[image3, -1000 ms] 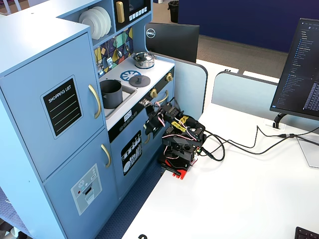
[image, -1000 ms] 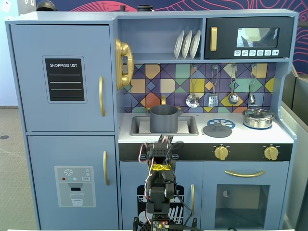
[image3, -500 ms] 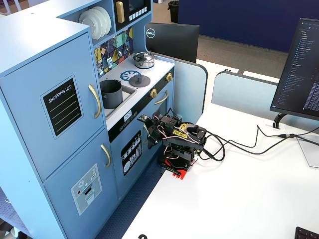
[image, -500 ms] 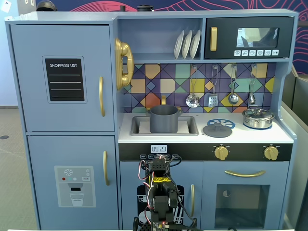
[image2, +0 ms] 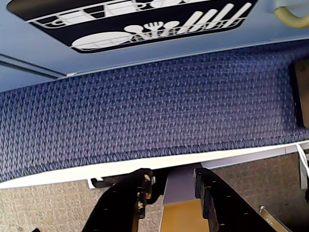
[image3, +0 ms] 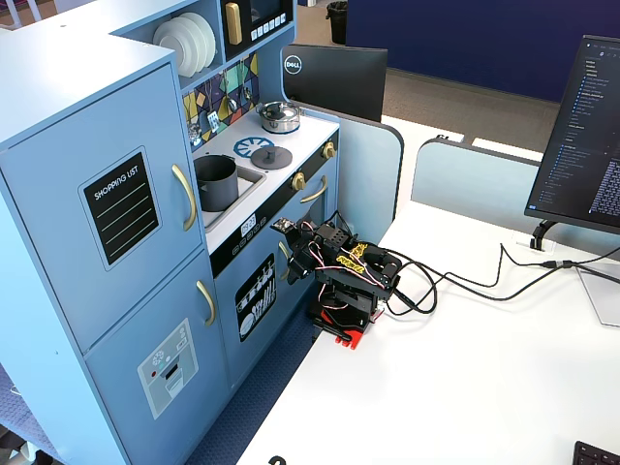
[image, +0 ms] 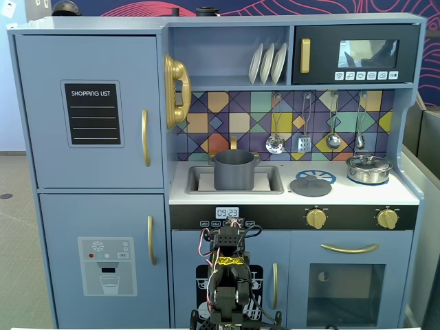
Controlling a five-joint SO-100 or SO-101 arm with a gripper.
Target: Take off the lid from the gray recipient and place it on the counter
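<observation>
The gray recipient stands open in the sink recess of the white counter; it also shows in the other fixed view. The dark gray lid lies flat on the counter to the right of the pot, partly over the burner print, and shows in the other fixed view too. My arm is folded low on the table in front of the toy kitchen. My gripper hangs over the table edge, jaws a little apart and empty, far below the counter; it shows in a fixed view.
A shiny steel pot with a glass lid stands at the counter's right end. Utensils hang on the back wall. Blue carpet lies between the table and the kitchen. Cables and a monitor are on the white table.
</observation>
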